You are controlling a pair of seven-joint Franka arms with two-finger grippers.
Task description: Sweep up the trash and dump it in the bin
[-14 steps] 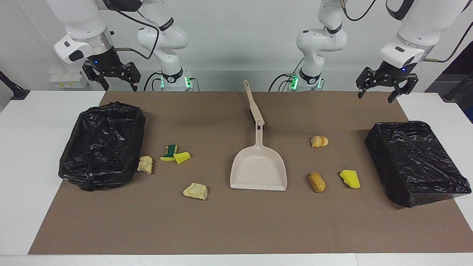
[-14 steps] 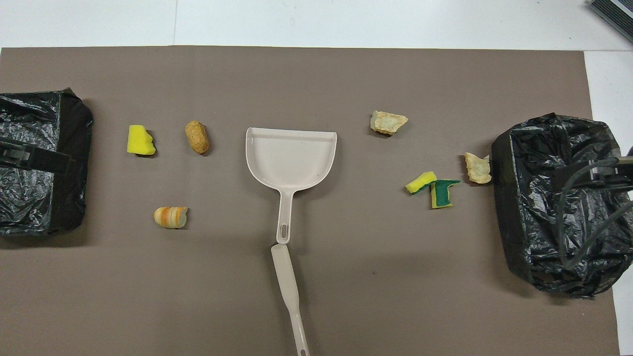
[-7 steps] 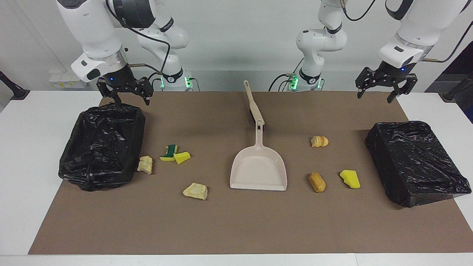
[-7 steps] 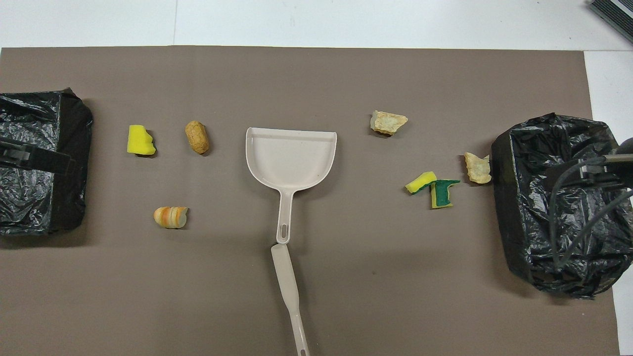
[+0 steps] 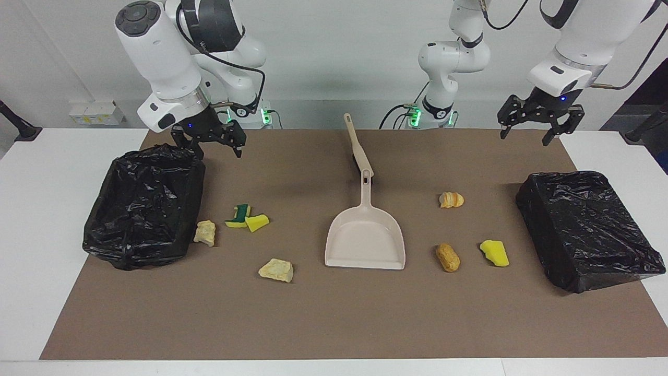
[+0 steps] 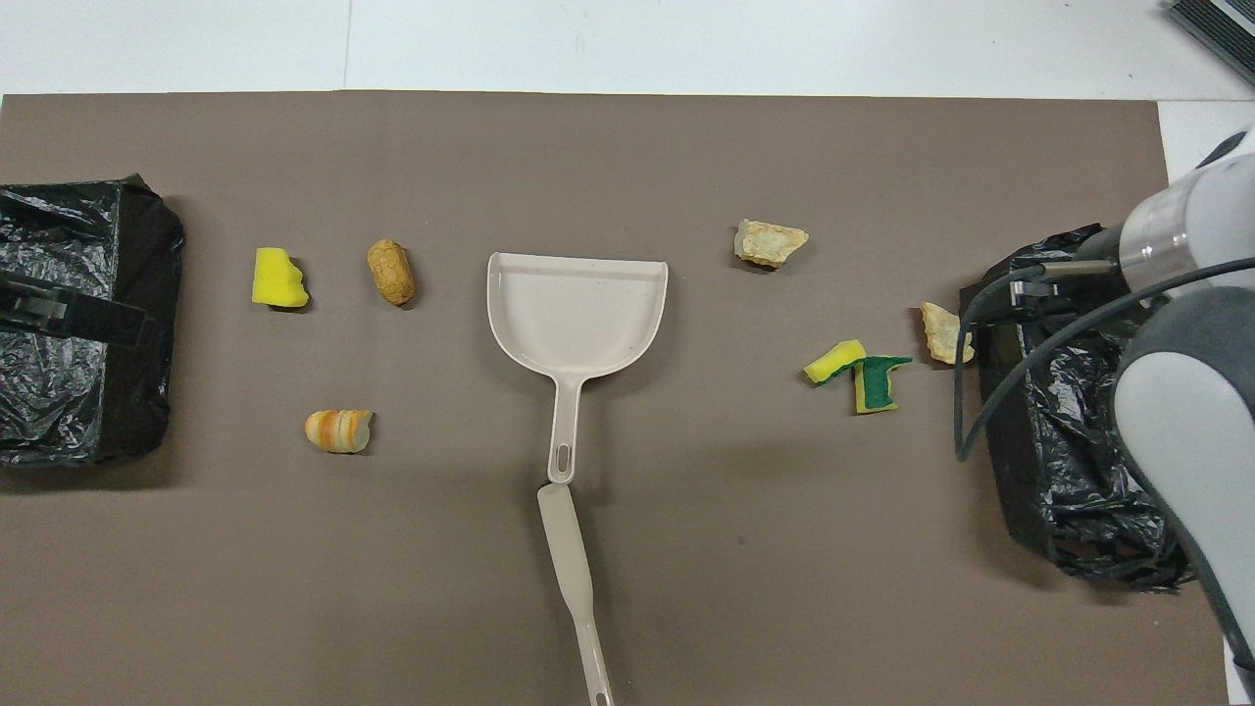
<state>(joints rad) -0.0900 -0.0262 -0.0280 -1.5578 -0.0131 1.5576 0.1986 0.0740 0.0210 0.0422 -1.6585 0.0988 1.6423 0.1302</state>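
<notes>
The white counter (image 5: 31, 209) carries a brown mat (image 5: 334, 324) that fills most of the facing view, with bare white strips at both side edges and a wide open band of mat along the bottom of the frame.

A black-lined open bin (image 5: 143, 206) sits at mid left of the facing view; a second black-bagged bin (image 5: 587, 227) sits at mid right, its top covered in plastic so that its opening cannot be made out. In the overhead view both bins are cut off by the frame edges.

The beige dustpan (image 5: 365, 237) lies at centre, mouth toward the bottom of the facing view, with the beige hand brush (image 5: 357, 146) lying just above the end of its handle.

The trash lies loose on the mat in two groups. Left of the pan: a pale lump (image 5: 205, 232) against the open bin, a green-and-yellow sponge (image 5: 240, 215) touching a yellow chunk (image 5: 257, 222), and another pale lump (image 5: 276, 270) lower down. Right of the pan: a striped bread piece (image 5: 451, 200), a brown bread piece (image 5: 448, 257) and a yellow sponge chunk (image 5: 494, 253).

The right gripper (image 5: 214, 146) hangs at upper left over the open bin's upper corner, fingers released and empty; in the overhead view its arm hides part of that bin. The left gripper (image 5: 532, 133) hangs at upper right above the mat's edge, fingers spread, holding nothing.
</notes>
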